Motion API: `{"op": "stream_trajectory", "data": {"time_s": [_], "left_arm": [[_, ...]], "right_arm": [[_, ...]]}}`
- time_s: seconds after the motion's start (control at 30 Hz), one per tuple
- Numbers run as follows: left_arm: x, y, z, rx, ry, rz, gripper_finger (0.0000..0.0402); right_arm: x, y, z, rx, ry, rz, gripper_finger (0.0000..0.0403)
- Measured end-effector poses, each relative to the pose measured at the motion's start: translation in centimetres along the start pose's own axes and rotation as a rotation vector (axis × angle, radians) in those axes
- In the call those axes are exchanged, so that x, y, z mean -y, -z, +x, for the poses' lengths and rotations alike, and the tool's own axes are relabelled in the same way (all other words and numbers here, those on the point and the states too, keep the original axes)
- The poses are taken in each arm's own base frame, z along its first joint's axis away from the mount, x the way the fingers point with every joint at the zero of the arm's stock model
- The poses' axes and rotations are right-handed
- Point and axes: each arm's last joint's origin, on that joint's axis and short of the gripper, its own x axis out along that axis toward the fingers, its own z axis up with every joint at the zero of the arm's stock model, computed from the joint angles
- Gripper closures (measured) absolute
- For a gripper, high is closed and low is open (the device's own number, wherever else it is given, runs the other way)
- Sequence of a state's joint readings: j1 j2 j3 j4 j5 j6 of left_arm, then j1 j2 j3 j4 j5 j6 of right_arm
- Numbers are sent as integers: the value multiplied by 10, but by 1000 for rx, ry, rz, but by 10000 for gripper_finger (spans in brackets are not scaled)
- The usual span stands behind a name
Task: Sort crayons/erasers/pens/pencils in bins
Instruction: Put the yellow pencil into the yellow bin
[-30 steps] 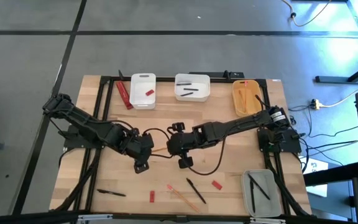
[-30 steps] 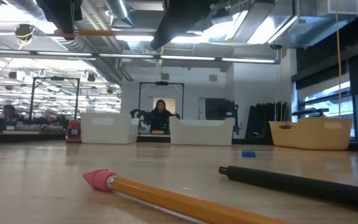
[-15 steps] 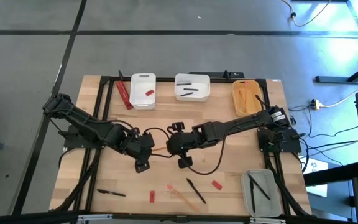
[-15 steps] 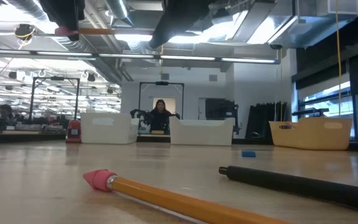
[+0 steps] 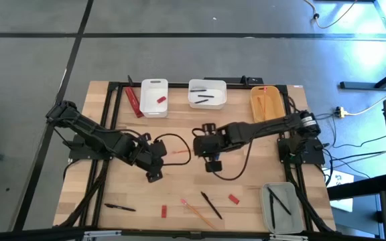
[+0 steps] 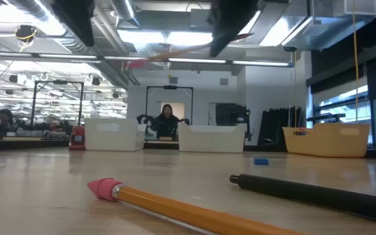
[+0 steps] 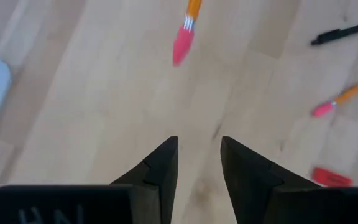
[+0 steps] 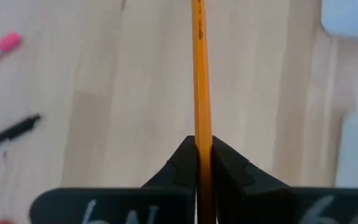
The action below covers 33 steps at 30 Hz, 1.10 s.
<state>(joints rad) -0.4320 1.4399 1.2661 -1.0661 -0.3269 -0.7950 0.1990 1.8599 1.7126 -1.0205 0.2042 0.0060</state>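
An orange pencil with a pink eraser end hangs above the middle of the table, and my right gripper is shut on it. My left gripper stands open just left of it; the eraser end floats ahead of its fingers, untouched. In the low view the pencil slants overhead, eraser end lower. Along the far edge stand a narrow white bin, a wider white bin with pens, and a yellow-orange bin with pencils. A grey bin sits near right. My right gripper pinches the pencil's shaft between its two fingers, away from the eraser end. The fingers slant down from the table's right and lie along the pencil, which sticks out past their tips. The pencil is lifted clear of the table, eraser end tilted lower.
Near the front edge lie a pen, a red eraser, a pencil, another pen and a second red eraser. A red stick lies left of the narrow white bin. People show in the room behind.
My left gripper has opened and let go of the pencil, staying in place. My right gripper has gone toward the table's right edge and a little up, taking the pencil with it; the pencil has tipped from level to slanting.
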Motion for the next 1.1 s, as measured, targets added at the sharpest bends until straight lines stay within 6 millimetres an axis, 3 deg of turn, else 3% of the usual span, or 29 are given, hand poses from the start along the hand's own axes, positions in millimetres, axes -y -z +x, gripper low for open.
{"op": "stream_trajectory", "data": {"time_s": [0.13, 0.37, 0.73, 0.87, 1.1], "left_arm": [[-1, -1, 0, 27, -25, 20, 289], [-2, -5, -1, 130, -108, 54, 289], [4, -29, -1, 346, -93, 185, 289], [0, -43, 0, 411, -95, 225, 289], [-9, -71, -2, 559, -119, 312, 289]], "right_arm": [[6, 13, -21, -52, 60, 95, 372], [22, 37, -77, -14, 191, 277, 377], [55, 103, -157, 65, 479, 807, 375], [62, 127, -163, 133, 524, 910, 381], [72, 187, -145, 123, 619, 1155, 375]]}}
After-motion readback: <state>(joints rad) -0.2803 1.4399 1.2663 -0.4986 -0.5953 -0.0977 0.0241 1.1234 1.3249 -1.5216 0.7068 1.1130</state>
